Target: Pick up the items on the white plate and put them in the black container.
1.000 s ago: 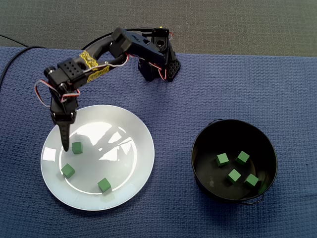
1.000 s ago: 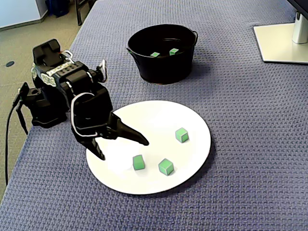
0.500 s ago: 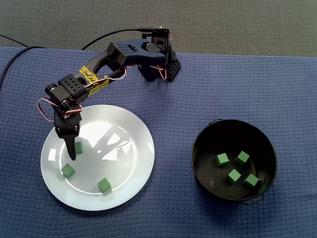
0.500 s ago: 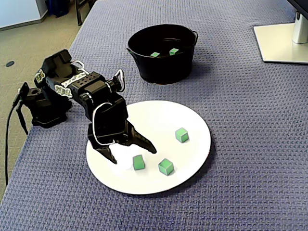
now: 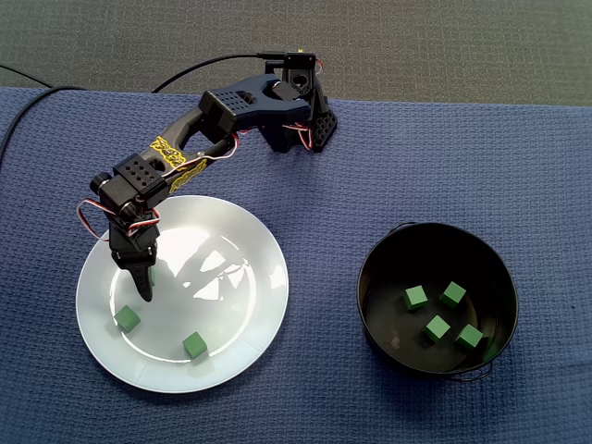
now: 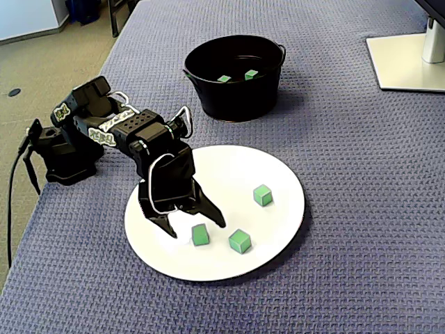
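Observation:
A white plate (image 5: 231, 277) (image 6: 278, 174) lies on the blue cloth and holds three green cubes. In both fixed views my gripper (image 5: 143, 289) (image 6: 193, 227) is low over the plate's left part and open. Its fingertips stand on either side of the nearest cube (image 6: 200, 234). From above, that cube (image 5: 151, 275) is mostly hidden under the gripper. The other two cubes (image 5: 127, 319) (image 5: 193, 345) lie free, one (image 6: 239, 241) beside the gripper and one (image 6: 262, 195) further out. The black container (image 5: 375, 277) (image 6: 233, 101) holds several green cubes.
The arm's base (image 5: 296, 116) (image 6: 66, 149) stands at the cloth's edge beside the plate, with a cable trailing off it. A grey monitor foot (image 6: 407, 59) sits in the far right corner beyond the container.
The gripper has slid further over the plate and dropped lower, so its open fingers now bracket the nearest cube. The cubes have not moved.

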